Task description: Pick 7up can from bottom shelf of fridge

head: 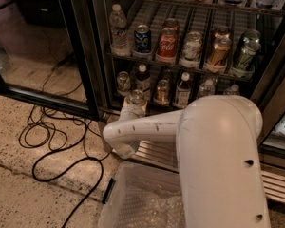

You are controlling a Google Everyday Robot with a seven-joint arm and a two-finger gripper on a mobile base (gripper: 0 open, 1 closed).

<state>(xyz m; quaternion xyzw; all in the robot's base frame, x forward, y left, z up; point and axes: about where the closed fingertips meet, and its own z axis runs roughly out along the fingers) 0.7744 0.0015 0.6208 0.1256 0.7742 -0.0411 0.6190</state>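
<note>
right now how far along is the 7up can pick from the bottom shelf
Done: the fridge door stands open and the arm reaches the bottom shelf. In hand: the claw is right at the 7up can, by the shelf's front left edge. Left: carrying the can clear of the fridge, not yet done.

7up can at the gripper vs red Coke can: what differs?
The 7up can is silvery, the red Coke can red. The 7up can is lower, right at the gripper; the Coke can stands on the rack above. Both are upright drink cans.
</note>
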